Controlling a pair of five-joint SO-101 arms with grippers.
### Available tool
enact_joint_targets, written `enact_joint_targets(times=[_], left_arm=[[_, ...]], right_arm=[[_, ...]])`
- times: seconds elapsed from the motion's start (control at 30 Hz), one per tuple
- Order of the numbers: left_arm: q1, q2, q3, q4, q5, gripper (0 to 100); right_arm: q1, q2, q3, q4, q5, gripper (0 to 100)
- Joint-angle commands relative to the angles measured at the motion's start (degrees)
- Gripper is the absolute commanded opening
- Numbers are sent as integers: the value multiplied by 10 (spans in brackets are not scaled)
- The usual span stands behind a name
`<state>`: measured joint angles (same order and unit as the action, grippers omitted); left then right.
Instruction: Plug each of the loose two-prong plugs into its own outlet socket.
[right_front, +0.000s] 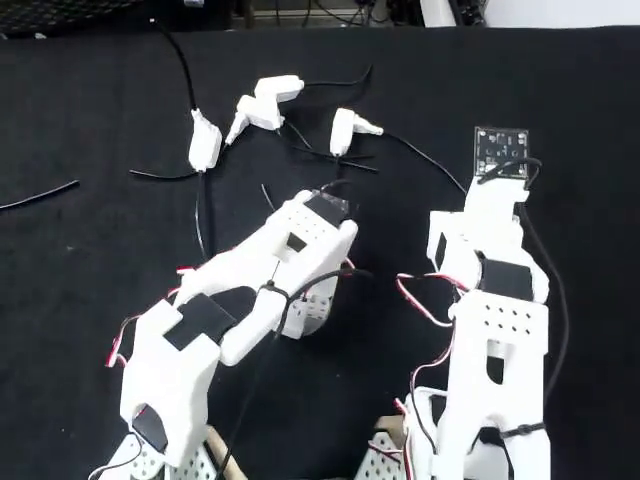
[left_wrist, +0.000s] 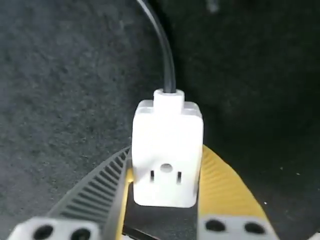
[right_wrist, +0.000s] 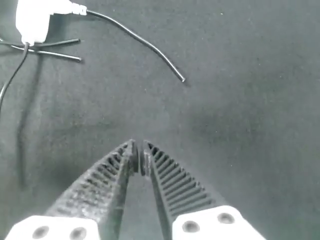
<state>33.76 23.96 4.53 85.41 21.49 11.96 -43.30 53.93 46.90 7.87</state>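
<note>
Fuzzy black cloth (right_front: 90, 270) beneath boxy white socket (left_wrist: 167, 130) in ribbed left gripper (left_wrist: 166, 167).

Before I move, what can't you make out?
High view: white plastic connectors, too small to tell plugs from sockets.
Right wrist view: one white connector, cut off by the picture's edge; type unclear.
Left wrist view: white outlet socket block in the left fingers; underside hidden, so lifted or resting unclear.

Left arm (right_front: 250, 290) extended forward, jaws clamped, right arm (right_front: 495, 320) extended too, jaws closed.
</note>
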Motion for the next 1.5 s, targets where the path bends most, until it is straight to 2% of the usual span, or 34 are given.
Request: enact_joint_targets(times=[0.0,0.13,0.27,0.37,0.47,0.63,0.8,0.87,1.0,1.17,1.27,1.4,1.47], left_arm=[[13,-5,13,-4,-2,255],[22,-5,9,-4,0,360],[28,-6,-34,2,-1,410],[17,-10,-97,62,0,414],[-29,-32,-179,138,1,414],[-196,-127,-272,155,25,414],[-414,-238,-254,154,40,414],[-504,-270,-206,154,40,414],[-660,-300,-71,152,36,414],[-770,-299,70,151,11,414],[-808,-299,148,127,-34,414],[-830,-302,249,76,-61,416],[-829,-304,283,56,-62,416]], right_arm=[[5,-19,-6,3,4,16],[5,-19,-6,3,4,16],[5,-18,-6,4,2,16],[4,-16,-7,20,-3,81],[1,-19,-8,31,-25,172],[1,-19,-51,63,-23,194],[-25,-15,-123,132,-29,194],[-75,-15,-138,172,-33,194],[-221,17,-173,237,-62,195],[-343,148,-207,244,-59,196],[-384,249,-234,250,5,197],[-423,342,-259,264,208,194],[-434,348,-260,273,336,194]])
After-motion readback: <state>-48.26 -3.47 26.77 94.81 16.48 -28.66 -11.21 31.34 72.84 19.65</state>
